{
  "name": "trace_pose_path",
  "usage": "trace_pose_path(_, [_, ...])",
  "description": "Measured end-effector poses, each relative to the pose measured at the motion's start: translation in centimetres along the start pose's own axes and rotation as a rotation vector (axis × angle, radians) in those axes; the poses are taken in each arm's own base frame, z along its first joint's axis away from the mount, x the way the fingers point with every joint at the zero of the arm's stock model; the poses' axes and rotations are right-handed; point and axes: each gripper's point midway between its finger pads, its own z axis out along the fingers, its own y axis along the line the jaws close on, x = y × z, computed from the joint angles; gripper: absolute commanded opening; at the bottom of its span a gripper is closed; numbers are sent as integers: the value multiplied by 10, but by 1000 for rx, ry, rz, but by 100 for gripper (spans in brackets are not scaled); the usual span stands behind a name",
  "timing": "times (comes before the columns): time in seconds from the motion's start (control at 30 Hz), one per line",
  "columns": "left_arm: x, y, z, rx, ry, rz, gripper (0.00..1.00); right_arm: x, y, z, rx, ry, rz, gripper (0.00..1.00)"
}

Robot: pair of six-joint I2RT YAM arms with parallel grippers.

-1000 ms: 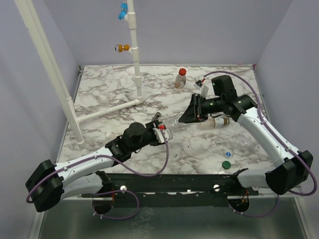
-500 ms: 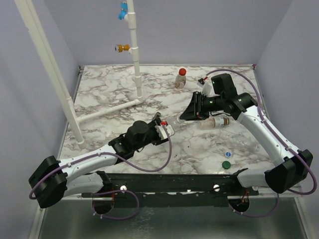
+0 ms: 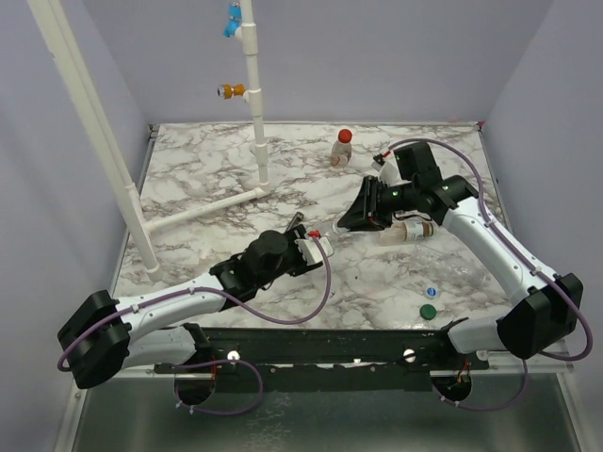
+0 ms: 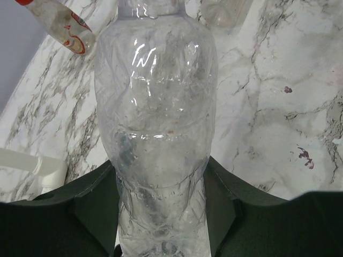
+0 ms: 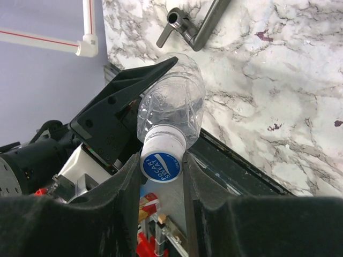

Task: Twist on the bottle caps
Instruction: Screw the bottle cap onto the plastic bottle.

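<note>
Your left claw [image 4: 161,214] clamps the clear bottle [image 4: 155,123], neck pointing into your right claw [image 3: 353,221], which clamps the white-and-blue cap [image 5: 162,167].

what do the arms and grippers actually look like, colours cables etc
The left arm and right arm have white shells with bulky black joint housings. A purple cable loops loosely along each. The left gripper and right gripper have black, wedge-shaped fingers with a matte surface. No markings are readable on them.
</note>
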Motion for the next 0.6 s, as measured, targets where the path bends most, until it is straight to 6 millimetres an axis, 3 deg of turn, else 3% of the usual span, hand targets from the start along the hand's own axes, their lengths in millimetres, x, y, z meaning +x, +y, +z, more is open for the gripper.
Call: trace_pose_path(0.6, [23,8,6,-75,101,74,0,-1,-17,21,74,44,367,7])
